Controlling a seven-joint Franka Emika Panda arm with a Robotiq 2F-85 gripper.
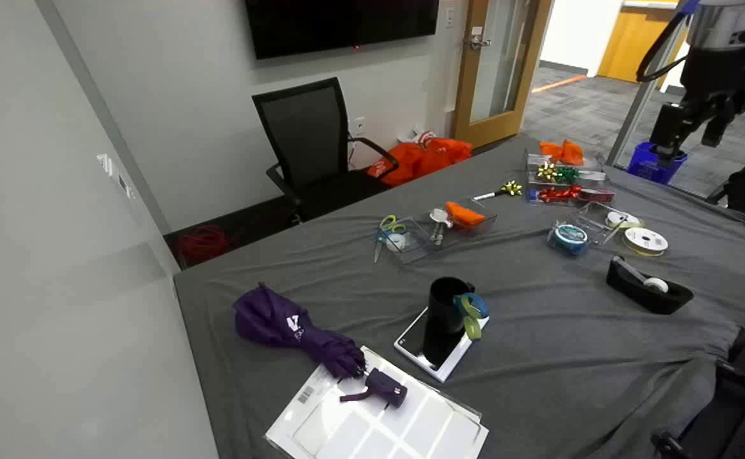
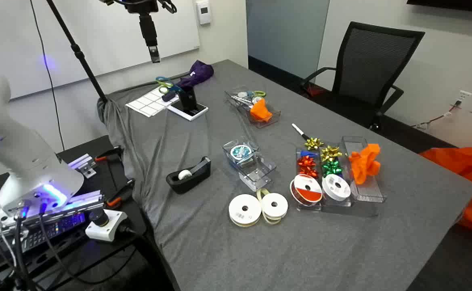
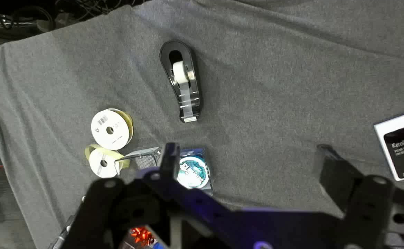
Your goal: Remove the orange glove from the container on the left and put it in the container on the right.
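Observation:
Two limp bright orange pieces that look like gloves show in both exterior views. One orange glove (image 1: 464, 215) (image 2: 261, 111) lies in a clear tray (image 2: 275, 120) with metal utensils, beside scissors and a white roll. Another orange piece (image 1: 562, 152) (image 2: 365, 163) sits in a long clear container (image 2: 370, 197) beside the bins of bows. My gripper (image 3: 248, 150) is open and empty. It hangs high above the table and well away from both orange pieces, as both exterior views show (image 1: 689, 145) (image 2: 154, 55). Neither orange piece is in the wrist view.
A black tape dispenser (image 3: 184, 83), ribbon spools (image 3: 110, 129) and a clear bin with a teal tin (image 3: 193, 173) lie below the gripper. A black mug (image 1: 447, 299) stands on a white boxed tablet (image 1: 448, 366). A purple umbrella (image 1: 283, 322) lies near the wall.

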